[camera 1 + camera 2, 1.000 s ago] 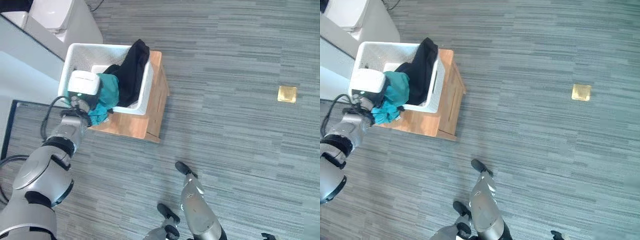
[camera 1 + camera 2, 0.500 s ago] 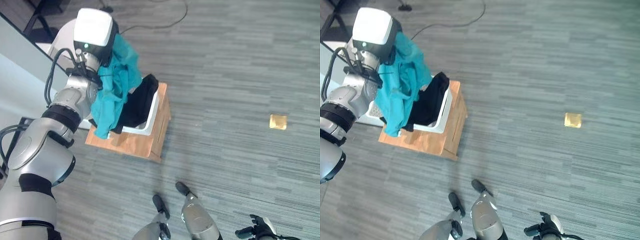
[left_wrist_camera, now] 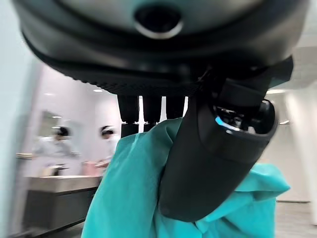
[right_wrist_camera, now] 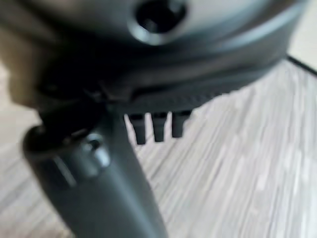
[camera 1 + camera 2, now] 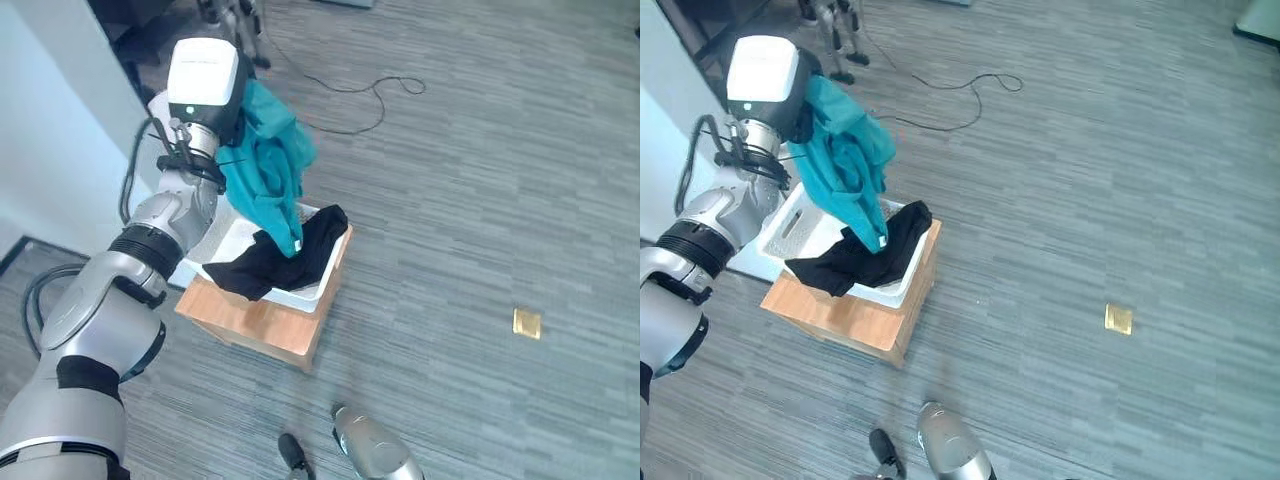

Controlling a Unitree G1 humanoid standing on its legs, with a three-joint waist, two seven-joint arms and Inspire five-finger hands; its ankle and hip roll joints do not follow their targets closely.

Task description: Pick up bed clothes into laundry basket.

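Step in hand: carry to basket. Left hand (image 3: 208, 148), upper left of frame, pinches teal garment (image 5: 265, 180), which hangs above white basket (image 5: 300, 295) on wooden box (image 5: 262, 325). Black garment (image 5: 285, 262) drapes over rim. Right hand (image 4: 99, 173) relaxed, grasping nothing. Next: lower, let go inside basket.

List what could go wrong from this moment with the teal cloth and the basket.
The teal cloth garment hangs from the left hand above the white plastic laundry basket, reaching towards its far rim; released now, part may land outside. The black cloth garment is draped over the basket's rim and could slide off onto the wooden box or floor if the teal one drags across it. The right hand hangs open over the floor, no help.
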